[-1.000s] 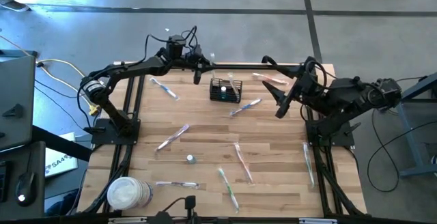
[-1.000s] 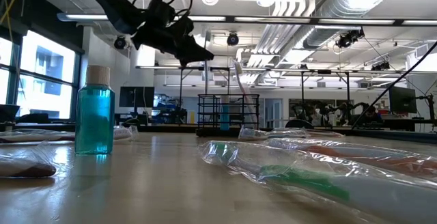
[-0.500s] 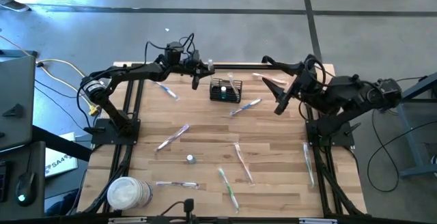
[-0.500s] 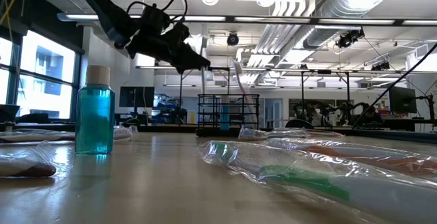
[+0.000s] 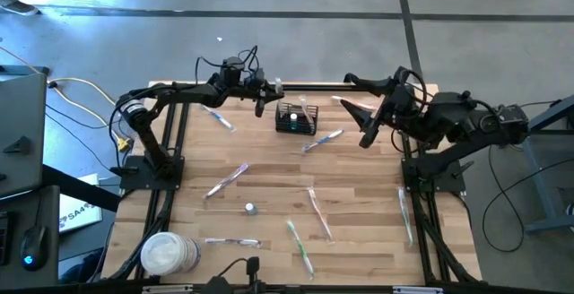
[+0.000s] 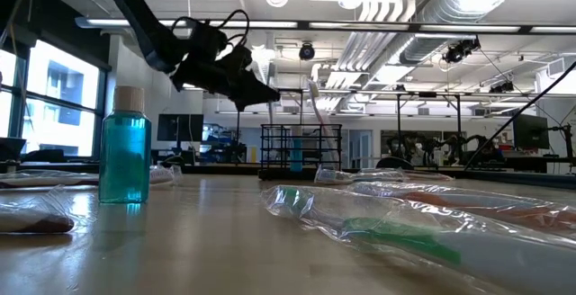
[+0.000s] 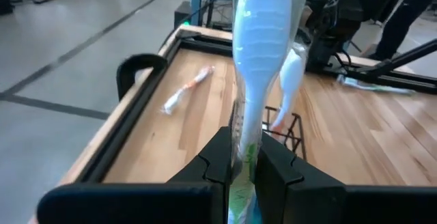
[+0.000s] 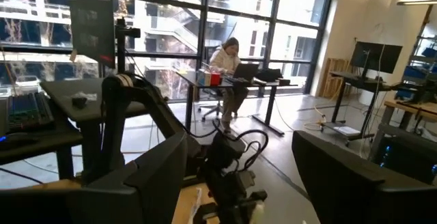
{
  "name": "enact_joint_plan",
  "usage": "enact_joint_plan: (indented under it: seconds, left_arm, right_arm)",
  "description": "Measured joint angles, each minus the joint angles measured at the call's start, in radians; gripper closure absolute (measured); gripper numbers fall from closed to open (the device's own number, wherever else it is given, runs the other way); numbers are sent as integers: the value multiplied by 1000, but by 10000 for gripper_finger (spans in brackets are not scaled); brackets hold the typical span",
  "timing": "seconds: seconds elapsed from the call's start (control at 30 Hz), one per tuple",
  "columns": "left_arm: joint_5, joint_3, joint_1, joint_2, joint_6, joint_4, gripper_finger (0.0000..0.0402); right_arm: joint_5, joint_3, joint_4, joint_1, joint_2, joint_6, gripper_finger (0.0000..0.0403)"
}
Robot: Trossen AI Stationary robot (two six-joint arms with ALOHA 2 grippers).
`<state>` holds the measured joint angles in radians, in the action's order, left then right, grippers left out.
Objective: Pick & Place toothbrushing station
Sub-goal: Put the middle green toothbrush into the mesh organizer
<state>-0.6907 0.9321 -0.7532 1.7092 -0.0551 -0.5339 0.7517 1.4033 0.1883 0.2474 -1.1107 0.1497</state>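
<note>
Here the left gripper point(image 7: 239, 166) is pinching a wrapped toothbrush point(image 7: 263, 39) (held upright) just beside the black mesh basket point(image 5: 296, 117) at the table's point(image 5: 269, 195) far edge. The right gripper point(image 5: 368, 137), fingers spread, hangs empty off to the basket's right.

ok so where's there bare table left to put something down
Freest: bare wood right of the white tub, toward the near right corner. The table's centre holds scattered wrapped toothbrushes and a small bottle. Crowded at the far edge: wire basket, left gripper.
</note>
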Motion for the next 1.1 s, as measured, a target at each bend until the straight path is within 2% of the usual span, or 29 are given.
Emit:
enact_joint_plan:
  seconds: [0.27,0.47,0.6,0.7,1.1]
  left_arm:
    - [21,0,1,38,-23,5,370]
    - [41,0,1,56,-24,4,368]
    - [84,0,1,57,-24,6,341]
    - [92,0,1,57,-28,5,326]
    - [107,0,1,57,-27,24,320]
  right_arm:
    - [-4,0,-11,-28,0,3,144]
    - [-56,0,-11,-60,0,3,144]
    - [-59,0,-11,-75,-1,3,144]
    - [-103,0,-11,-88,-1,3,144]
    - [-132,0,-12,-93,-1,1,144]
